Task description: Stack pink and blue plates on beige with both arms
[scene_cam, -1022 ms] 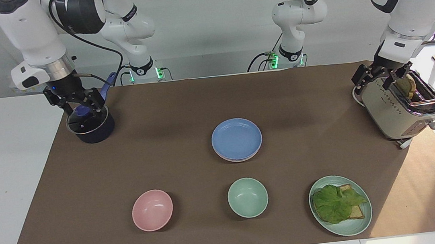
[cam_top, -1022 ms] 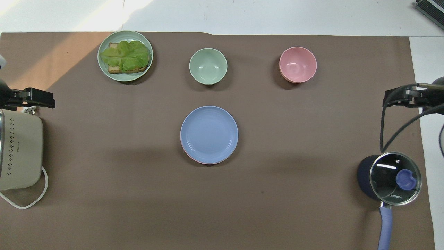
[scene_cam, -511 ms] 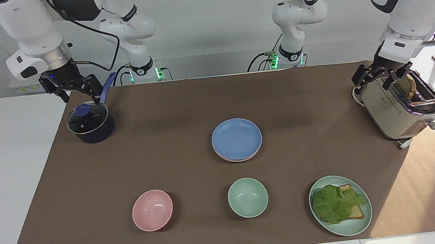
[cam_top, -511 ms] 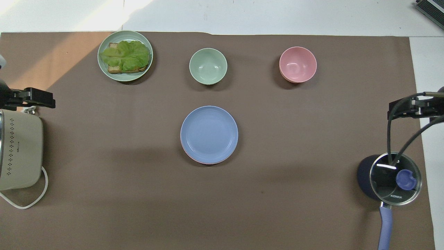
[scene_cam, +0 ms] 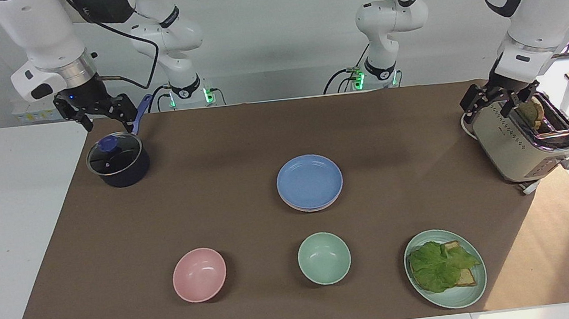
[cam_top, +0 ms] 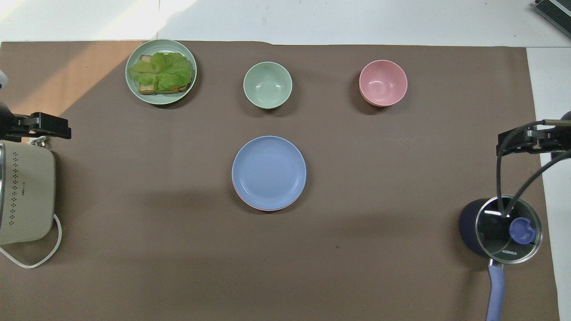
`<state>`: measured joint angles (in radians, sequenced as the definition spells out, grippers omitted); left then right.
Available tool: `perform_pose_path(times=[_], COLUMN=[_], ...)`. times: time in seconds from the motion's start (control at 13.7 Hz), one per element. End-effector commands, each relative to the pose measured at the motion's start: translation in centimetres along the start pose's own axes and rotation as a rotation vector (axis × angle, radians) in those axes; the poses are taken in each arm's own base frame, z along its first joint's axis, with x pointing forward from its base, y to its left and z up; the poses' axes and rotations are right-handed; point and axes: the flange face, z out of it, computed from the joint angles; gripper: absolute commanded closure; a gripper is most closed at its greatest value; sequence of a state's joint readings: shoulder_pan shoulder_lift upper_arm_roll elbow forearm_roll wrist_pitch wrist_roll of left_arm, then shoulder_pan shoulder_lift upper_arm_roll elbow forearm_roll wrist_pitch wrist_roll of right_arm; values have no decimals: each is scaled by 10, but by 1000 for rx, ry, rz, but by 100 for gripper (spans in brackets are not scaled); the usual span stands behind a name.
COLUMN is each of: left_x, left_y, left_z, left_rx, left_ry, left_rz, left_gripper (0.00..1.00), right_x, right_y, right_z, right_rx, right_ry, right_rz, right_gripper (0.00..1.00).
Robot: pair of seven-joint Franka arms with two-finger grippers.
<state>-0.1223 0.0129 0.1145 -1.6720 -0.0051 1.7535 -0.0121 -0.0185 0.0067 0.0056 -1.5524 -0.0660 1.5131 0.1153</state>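
Right gripper (scene_cam: 103,120) hangs above the pot (scene_cam: 119,169) at the right arm's end of the surface (scene_cam: 216,214). Jaws spread, nothing in them, clear of the lid.

Pink bowl (scene_cam: 199,274) sits farther from the robots than the pot. It is no part of the task.

Mid-surface we see the blue plate (scene_cam: 309,180) on top of a stack. A thin pink plate (scene_cam: 311,210) rim peeks out under it on the edge farthest from the robots. We cannot make out a beige plate. No loose one lies anywhere on the surface, so we judge it is hidden at the bottom of the stack.

Green bowl (scene_cam: 324,258) sits farther from the robots than the stack. Lettuce plate (scene_cam: 457,297) is beside the bowl, toward the left arm's end.

Toaster (scene_cam: 516,151) stands at the left arm's end with bread in its slot. Left gripper (scene_cam: 501,99) is just over the toaster's top edge. Jaws spread, pinching nothing that we can see.

Step in hand: stacking looks finished, and both arms wait at their own ends, well apart from the plates. The next move calls for no grasp; at most, checking that the stack sits flush. If beige is not underneath, we would need to find it first.
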Motion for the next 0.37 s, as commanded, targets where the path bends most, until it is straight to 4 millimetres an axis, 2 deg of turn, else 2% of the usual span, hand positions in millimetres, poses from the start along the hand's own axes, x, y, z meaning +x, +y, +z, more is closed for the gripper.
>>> perform_pose_path(times=[0.0,0.29], left_x=[1,1], left_y=[-3,-2], left_z=[-3,-3], left_rx=[15,15], left_ry=[-7,-7], left_rz=[-1,-1], left_gripper=[0,0], right_x=[-2,-2], right_y=[-1,-1], right_z=[-5,-4], right_rx=[11,11], right_ry=[-3,-1], right_rz=[-27,-26], right_gripper=[0,0])
